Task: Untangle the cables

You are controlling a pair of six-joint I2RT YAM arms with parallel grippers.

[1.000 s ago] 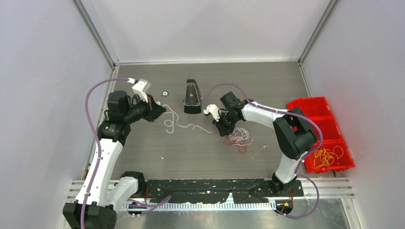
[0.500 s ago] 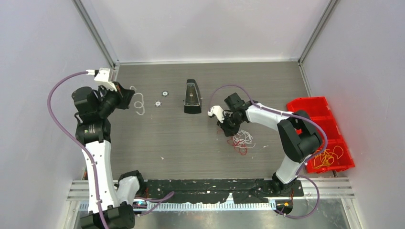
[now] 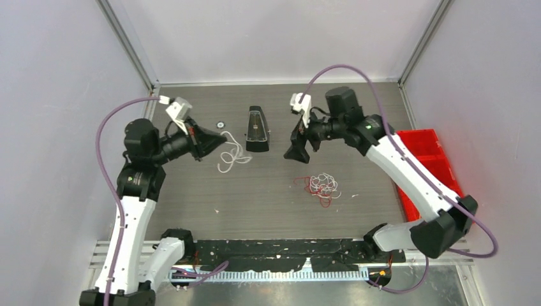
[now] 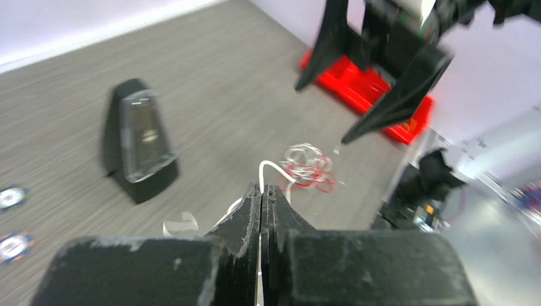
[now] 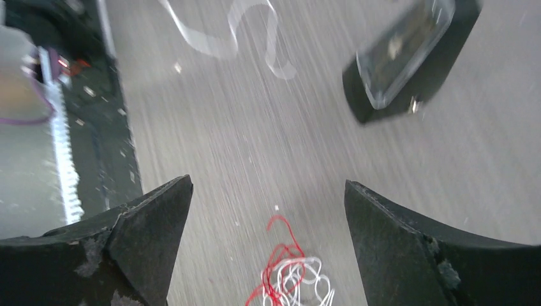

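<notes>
A tangle of thin red and white cables (image 3: 322, 184) lies on the grey table right of centre, also low in the right wrist view (image 5: 290, 277). A separate white cable (image 3: 230, 157) trails loosely on the table to the left. One end of it (image 4: 273, 171) rises into my left gripper (image 3: 217, 140) (image 4: 262, 189), which is shut on it. My right gripper (image 3: 298, 153) (image 5: 266, 185) hangs wide open above the table, behind and left of the tangle, with nothing between its fingers.
A black wedge-shaped device (image 3: 257, 129) stands at the middle back between the two grippers. Red bins (image 3: 426, 157) sit along the right edge, one holding yellow wires (image 3: 437, 209). A small round disc (image 3: 221, 125) lies behind the left gripper.
The right gripper opened, let go of the tangle and rose toward the back. The left arm swung far left, then back right, carrying the white cable away from the tangle.
</notes>
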